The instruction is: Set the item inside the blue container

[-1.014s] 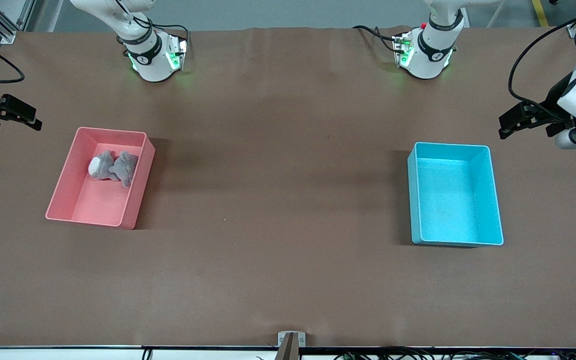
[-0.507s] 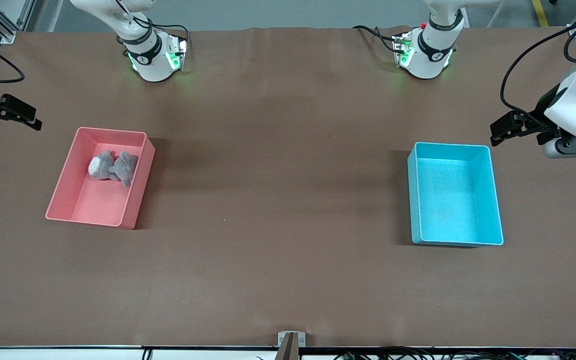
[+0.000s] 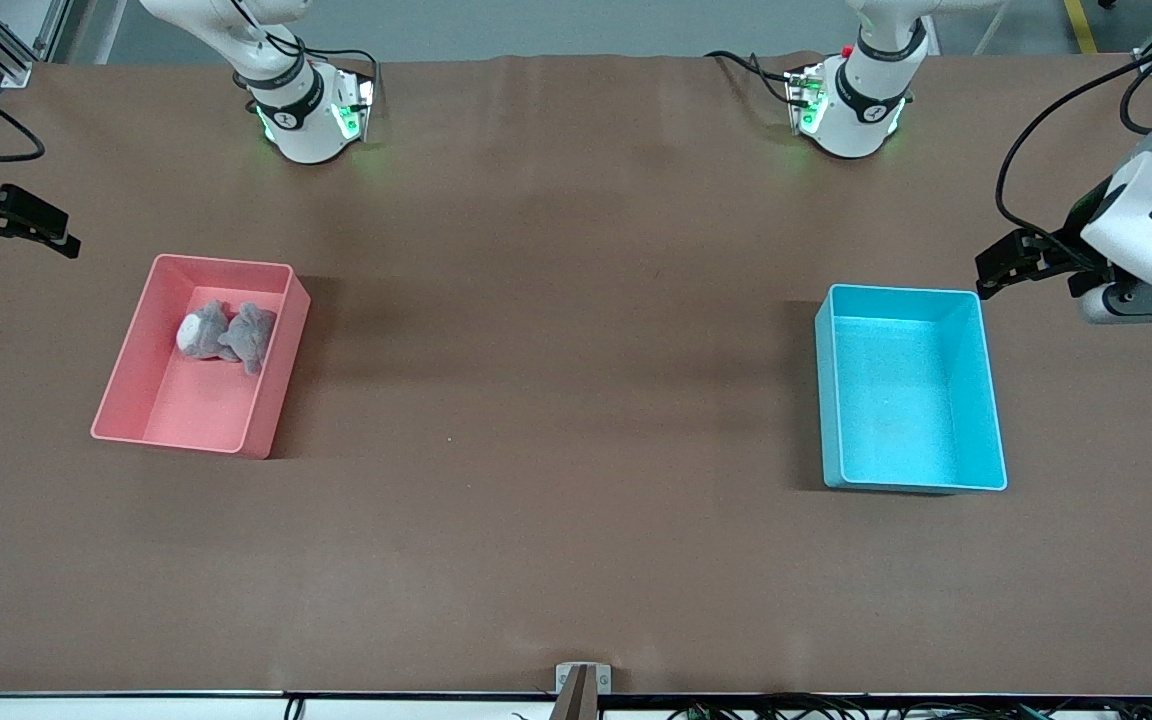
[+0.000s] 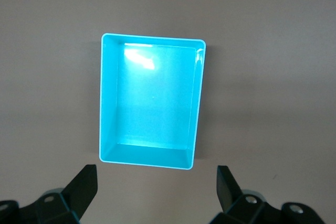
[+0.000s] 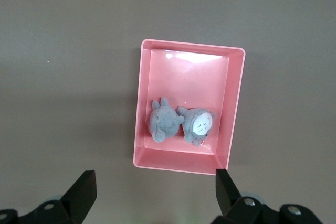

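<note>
I'm seeing the right gripper [image 3: 31, 228] poking in at the front view's edge, its arm cut away. The left arm [image 3: 1151, 225] is running off the frame too, wrist partly lost. In both wrist views my fingers [image 4: 84, 190] are getting clipped at the frame's border. The soft toys [image 3: 226, 335] are lying too small for me to read their shapes from the front.

Table [image 3: 576, 300]: plain brown. Blue container [image 3: 991, 400]: light cyan, unpatterned. Pink bin [image 3: 131, 360]: solid salmon pink. Two plush toys [image 3: 226, 335]: grey, one with a white face patch. Grippers black: left gripper [image 3: 998, 270], right gripper [image 3: 31, 225]. Arm bases [image 3: 306, 110] white, green lights.
</note>
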